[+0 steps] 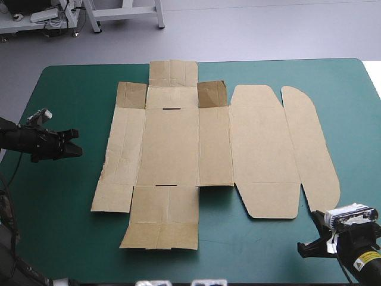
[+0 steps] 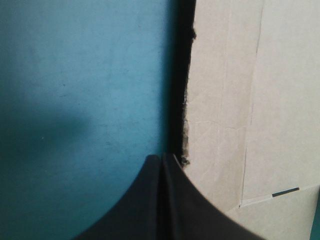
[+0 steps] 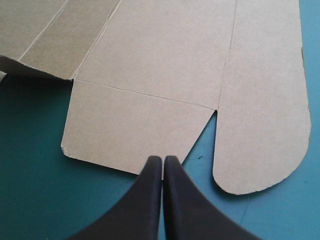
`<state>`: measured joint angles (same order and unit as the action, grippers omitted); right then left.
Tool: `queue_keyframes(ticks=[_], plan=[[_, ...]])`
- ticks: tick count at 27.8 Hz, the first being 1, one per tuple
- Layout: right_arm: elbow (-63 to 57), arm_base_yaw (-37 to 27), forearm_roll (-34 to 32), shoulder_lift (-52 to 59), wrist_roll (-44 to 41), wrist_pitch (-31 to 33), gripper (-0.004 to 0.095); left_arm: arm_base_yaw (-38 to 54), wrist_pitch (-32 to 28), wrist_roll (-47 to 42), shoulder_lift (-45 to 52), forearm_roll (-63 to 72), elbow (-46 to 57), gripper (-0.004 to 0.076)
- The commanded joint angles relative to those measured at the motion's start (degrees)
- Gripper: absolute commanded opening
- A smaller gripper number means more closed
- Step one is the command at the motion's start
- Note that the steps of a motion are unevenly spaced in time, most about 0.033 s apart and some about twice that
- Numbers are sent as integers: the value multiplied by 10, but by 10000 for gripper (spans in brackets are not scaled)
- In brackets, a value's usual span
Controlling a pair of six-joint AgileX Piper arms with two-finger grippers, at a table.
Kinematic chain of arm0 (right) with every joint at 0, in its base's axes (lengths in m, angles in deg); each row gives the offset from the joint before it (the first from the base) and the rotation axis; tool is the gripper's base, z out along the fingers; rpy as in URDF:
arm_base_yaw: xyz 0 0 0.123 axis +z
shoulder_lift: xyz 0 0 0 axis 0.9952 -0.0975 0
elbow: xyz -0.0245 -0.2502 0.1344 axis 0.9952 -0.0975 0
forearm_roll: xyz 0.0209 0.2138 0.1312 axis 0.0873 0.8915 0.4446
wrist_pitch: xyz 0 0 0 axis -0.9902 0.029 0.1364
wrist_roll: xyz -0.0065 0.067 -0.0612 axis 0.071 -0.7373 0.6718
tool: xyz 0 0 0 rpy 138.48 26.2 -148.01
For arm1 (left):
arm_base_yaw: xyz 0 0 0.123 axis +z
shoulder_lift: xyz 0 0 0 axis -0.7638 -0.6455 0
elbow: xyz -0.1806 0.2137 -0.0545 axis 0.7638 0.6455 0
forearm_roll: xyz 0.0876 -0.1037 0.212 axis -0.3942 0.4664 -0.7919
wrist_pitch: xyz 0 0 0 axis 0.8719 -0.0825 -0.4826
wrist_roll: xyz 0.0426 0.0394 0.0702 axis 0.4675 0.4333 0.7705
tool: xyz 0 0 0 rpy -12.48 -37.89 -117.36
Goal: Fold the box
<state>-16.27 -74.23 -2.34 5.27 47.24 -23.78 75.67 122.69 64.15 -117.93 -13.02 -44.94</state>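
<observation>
Box, a cut sheet of brown board (image 1: pixel 178 149), lies unfolded and flat mid-table on the teal-green cover (image 1: pixel 71 226).
Left gripper (image 2: pixel 162 161), its black fin-shaped fingers pressed together, sits just off the sheet's left edge; right gripper (image 3: pixel 162 162), likewise together, points at the near right flap (image 3: pixel 130 125) beside the rounded tab (image 3: pixel 260 125).

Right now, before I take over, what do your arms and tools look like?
Both arms are black. The left tool and right tool each have two broad black fingers, curved like fins and tapering to a point. The right arm carries a yellow label near its wrist; the left arm shows no marking I can make out.
</observation>
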Motion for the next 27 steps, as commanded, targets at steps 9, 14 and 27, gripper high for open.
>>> queue_keyframes(ticks=[9, 14, 27], plan=[[8, -1, 0, -5, 3, -53, 0, -1, 52, 11, 15, 31, 5, 353], [8, -1, 0, -5, 3, -53, 0, -1, 48, 43, 14, 40, 58, 505], [8, -1, 0, -5, 3, -53, 0, -33, 38, 82, -40, 113, 87, 504]])
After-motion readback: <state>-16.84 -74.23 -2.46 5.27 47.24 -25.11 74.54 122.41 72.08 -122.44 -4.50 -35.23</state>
